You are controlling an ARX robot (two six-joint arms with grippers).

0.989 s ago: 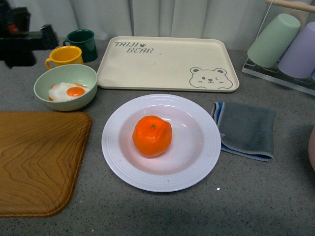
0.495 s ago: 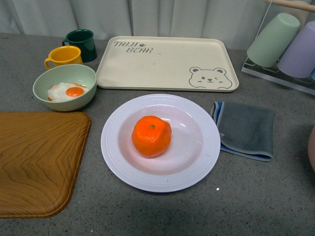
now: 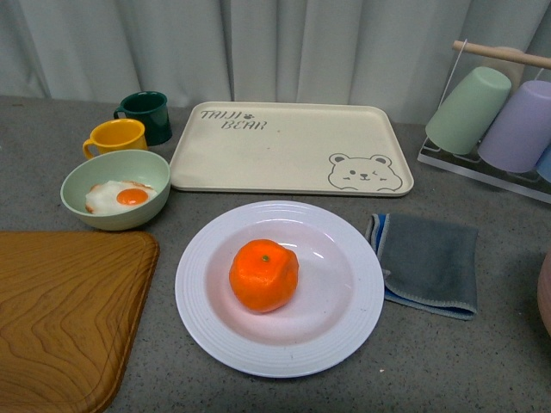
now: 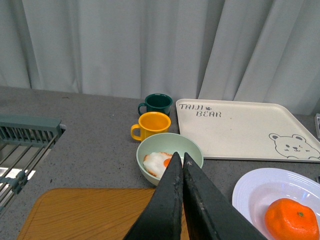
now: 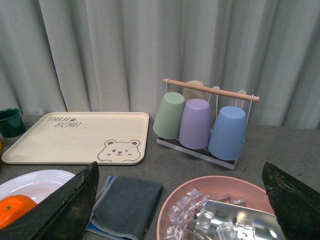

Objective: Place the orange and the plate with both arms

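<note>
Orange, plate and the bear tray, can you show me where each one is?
orange (image 3: 263, 275), front view, on the middle of its peel.
plate (image 3: 355, 323), front view, on the bare ribbed rim, near right side.
bear tray (image 3: 284, 151), front view, on its flat bare middle.

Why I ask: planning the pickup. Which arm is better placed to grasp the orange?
Probably right: the right claw is open, with the orange on the plate in its view; the left claw is shut.
</note>
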